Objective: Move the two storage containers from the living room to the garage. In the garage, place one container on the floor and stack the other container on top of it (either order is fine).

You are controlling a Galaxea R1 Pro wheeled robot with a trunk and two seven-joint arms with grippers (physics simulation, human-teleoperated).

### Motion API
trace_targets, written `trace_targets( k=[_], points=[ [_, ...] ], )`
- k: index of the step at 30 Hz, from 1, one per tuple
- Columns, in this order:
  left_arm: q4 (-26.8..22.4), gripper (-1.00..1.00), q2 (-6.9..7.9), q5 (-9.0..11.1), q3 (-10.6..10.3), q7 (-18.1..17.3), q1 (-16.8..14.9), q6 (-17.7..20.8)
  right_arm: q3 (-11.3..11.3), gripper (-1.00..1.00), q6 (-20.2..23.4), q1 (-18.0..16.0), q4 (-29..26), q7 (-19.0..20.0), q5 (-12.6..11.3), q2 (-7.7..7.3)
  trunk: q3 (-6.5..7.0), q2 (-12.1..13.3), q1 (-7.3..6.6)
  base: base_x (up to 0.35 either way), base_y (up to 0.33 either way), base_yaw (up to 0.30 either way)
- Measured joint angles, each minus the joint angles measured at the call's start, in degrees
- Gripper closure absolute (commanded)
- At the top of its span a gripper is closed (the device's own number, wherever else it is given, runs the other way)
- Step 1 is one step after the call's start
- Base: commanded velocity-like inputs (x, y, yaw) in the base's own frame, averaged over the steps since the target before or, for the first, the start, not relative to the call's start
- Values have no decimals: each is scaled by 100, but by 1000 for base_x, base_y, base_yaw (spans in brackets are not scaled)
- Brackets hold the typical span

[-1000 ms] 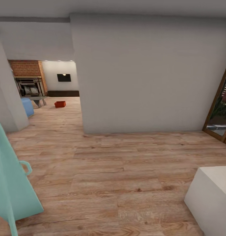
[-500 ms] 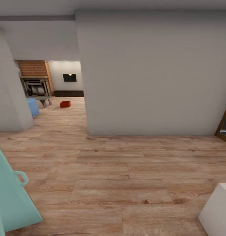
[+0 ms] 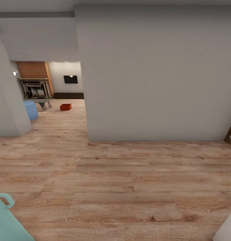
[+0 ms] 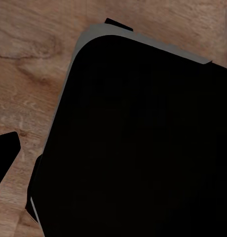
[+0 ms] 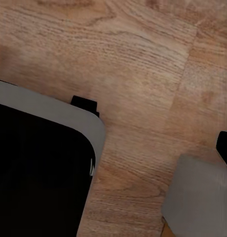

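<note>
Neither of our grippers gives away whether its fingers are spread or pressed together; one storage container (image 3: 65,106) sits far ahead and to our left on the living room planks, through the gap beside the pale wall (image 3: 155,73); neither arm is nearer.

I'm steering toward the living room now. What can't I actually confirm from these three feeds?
- Second storage container: the head view has one red-orange box far off; the big wall hides the rest of the room.
- That box is too small to tell whether it holds anything.
- Either hand's state: a dark body blocks the left wrist view, and another covers part of the right wrist view.
- Teal object: cut off at the frame corner.
</note>
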Motion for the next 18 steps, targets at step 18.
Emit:
trace_targets(
  k=[18],
  points=[
    [1,-100,4,3,3,0,2,38,-3,-100,-2,0,0,10,0,-9,0,0,0,325,0,0]
  ],
)
